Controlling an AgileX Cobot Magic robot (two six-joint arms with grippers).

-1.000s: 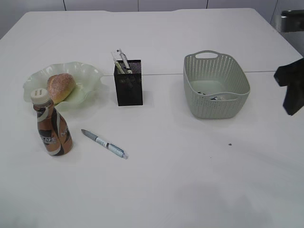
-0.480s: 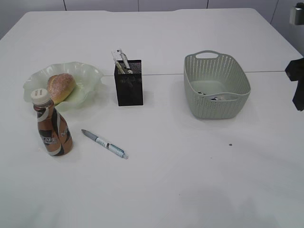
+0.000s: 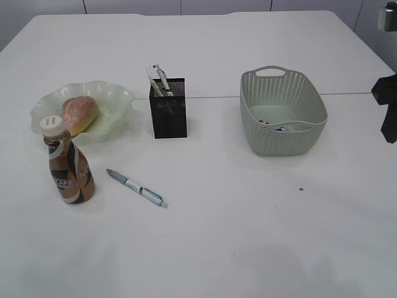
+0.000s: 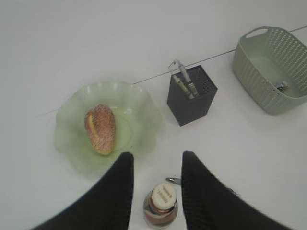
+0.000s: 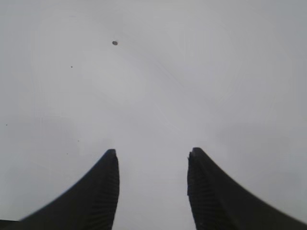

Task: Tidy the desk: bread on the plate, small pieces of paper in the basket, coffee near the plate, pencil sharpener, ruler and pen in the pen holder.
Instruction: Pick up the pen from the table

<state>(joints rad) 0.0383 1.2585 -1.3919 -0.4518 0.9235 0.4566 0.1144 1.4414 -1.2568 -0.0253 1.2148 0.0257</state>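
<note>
On the white counter (image 3: 248, 236), a sugar-dusted golden bread roll (image 3: 79, 114) lies on the pale green, wavy-rimmed glass plate (image 3: 118, 99) at the far left, and a brown coffee bottle with a cream cap (image 3: 67, 162) stands upright just in front of that plate. A grey and white ballpoint pen (image 3: 136, 187) lies flat on the counter, right of the bottle and in front of the black mesh square pen holder (image 3: 168, 110), which has a few items standing in it. The sage green perforated plastic basket (image 3: 282, 112) sits to the right of the holder, with small scraps at its bottom. The left end effector (image 4: 157, 165) hovers above the bottle cap with its two dark fingers (image 4: 122, 191) partly open and nothing between them. The right end effector (image 5: 152, 155) is likewise partly open and empty, over bare counter marked only by a small dark speck (image 5: 114, 42); in the exterior view it shows only as a dark shape at the right edge.
</note>
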